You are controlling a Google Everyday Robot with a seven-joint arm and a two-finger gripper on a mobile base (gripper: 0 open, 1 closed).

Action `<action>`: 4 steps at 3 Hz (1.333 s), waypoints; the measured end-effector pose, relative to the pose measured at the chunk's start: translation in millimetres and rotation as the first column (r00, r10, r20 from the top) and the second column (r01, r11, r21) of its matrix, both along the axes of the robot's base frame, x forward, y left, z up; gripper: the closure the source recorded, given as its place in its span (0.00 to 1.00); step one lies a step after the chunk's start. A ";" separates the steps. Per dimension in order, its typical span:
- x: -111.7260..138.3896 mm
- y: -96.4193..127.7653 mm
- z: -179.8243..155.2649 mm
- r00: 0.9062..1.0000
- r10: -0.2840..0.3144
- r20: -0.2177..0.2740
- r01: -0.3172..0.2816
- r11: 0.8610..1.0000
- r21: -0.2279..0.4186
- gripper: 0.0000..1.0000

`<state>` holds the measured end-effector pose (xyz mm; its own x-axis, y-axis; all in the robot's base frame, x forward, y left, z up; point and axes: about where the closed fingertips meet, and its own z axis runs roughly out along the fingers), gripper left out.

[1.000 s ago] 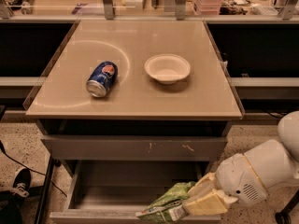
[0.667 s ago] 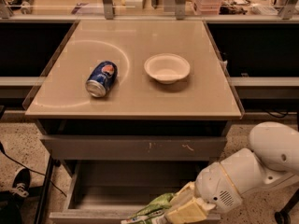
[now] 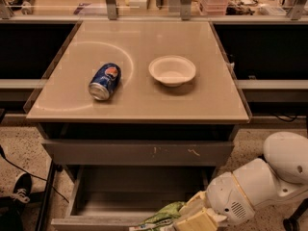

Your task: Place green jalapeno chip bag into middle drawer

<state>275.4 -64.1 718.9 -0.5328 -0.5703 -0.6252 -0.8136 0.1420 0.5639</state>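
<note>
Leftward and lower is where your arm has gone over the last second, carrying the green jalapeno chip bag with it. The bag now hangs over the front lip of the middle drawer, below the front edge of the bench and right of its midline. The gripper sits just right of the bag with its fingers closed on the bag's end.

You are in the placing step. The drawer is pulled open and its grey floor is bare, but the bag looks to straddle the lip rather than lie inside. Your next move, as I judge it, is to carry the bag back toward the bench, past the lip, then lower and release. Mind the closed drawer front above. The blue can and white bowl on top are well clear.
</note>
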 end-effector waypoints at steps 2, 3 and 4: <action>52.0 -25.0 -26.9 0.997 -0.061 0.050 0.064 0.995 -0.079 1.00; 76.5 -40.8 -40.1 0.992 -0.101 0.075 0.110 0.984 -0.136 1.00; 92.3 -58.4 -59.1 0.974 -0.189 0.128 0.212 0.956 -0.202 1.00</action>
<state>367.7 -122.5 659.8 -0.5871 -0.5841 -0.5605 -0.8095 0.4157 0.4146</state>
